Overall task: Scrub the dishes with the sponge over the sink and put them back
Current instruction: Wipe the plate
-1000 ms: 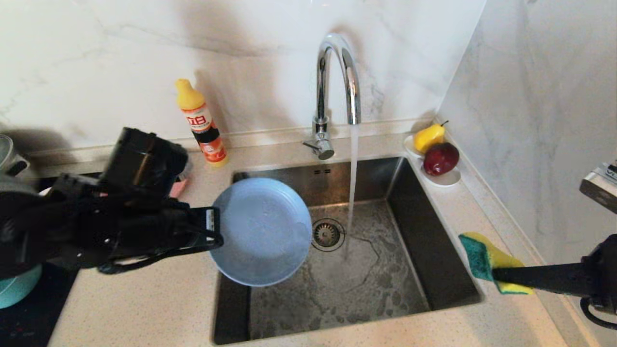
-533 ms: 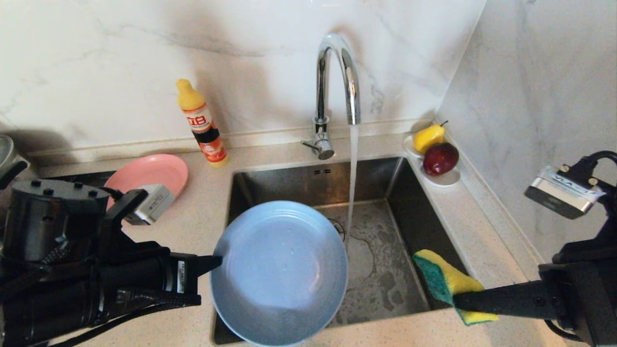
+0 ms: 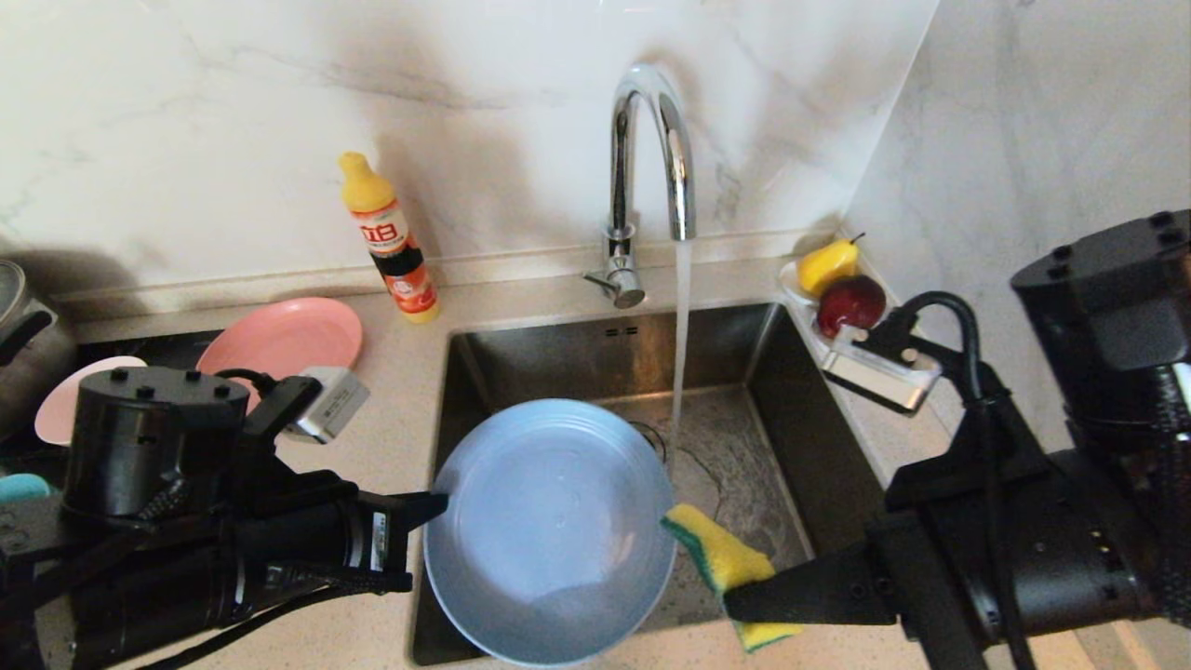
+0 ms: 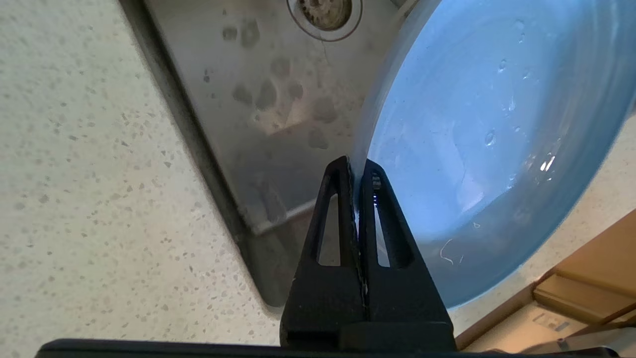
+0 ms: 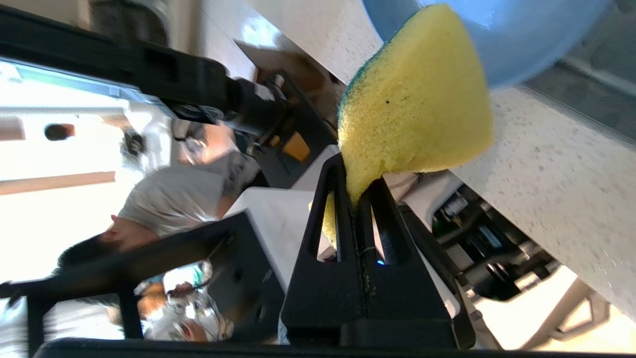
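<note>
Jaws of the left gripper (image 3: 437, 505) clamp the light blue plate (image 3: 554, 530) over the sink (image 3: 744, 372); right gripper (image 3: 735, 605) pinches the sponge (image 3: 721, 558).

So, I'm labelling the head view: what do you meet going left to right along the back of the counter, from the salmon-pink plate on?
Salmon-pink plate → detergent bottle → chrome tap → yellow pear → red apple.

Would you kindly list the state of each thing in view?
Light blue plastic plate: held by its rim over the sink.
Yellow sponge with green layer: gripped, at the plate's edge.
Chrome gooseneck tap: running.
Left gripper: shut on plate.
Right gripper: shut on sponge.
</note>
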Motion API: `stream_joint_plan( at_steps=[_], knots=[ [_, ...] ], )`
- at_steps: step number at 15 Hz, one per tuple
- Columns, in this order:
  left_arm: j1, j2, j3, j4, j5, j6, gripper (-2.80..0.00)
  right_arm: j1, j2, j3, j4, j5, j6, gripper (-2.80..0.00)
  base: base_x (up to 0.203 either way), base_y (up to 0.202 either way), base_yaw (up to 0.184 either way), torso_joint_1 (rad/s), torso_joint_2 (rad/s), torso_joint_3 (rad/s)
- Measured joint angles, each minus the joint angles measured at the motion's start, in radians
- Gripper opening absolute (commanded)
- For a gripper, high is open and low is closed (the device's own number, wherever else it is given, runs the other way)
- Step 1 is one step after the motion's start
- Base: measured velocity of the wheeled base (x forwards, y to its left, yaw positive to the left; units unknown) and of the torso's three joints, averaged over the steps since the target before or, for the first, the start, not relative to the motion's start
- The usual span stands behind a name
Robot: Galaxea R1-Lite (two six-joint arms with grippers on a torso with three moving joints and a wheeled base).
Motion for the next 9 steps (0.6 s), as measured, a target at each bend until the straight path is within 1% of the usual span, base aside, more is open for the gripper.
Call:
stream_joint_plan(
  at_steps=[2,5,7,9],
  knots=[
    [0.0,0.013,0.006,-0.001,-0.001,0.0,-2.8,0.042,0.066,-0.041,0.0,-0.028,0.001,-2.8,0.0,0.0,0.0,0.0,0.0,0.0],
    [-0.003,0.021,0.007,-0.002,-0.001,-0.001,-2.8,0.096,0.16,-0.168,0.052,-0.037,0.001,-2.8,0.0,0.0,0.0,0.0,0.0,0.0],
    [-0.006,0.025,0.001,-0.002,-0.002,0.0,-2.8,0.118,0.224,-0.25,0.111,-0.038,0.001,-2.8,0.0,0.0,0.0,0.0,0.0,0.0],
    [-0.007,0.028,-0.001,-0.004,-0.001,0.0,-2.8,0.128,0.29,-0.308,0.128,-0.049,0.001,-2.8,0.0,0.0,0.0,0.0,0.0,0.0]
  ],
)
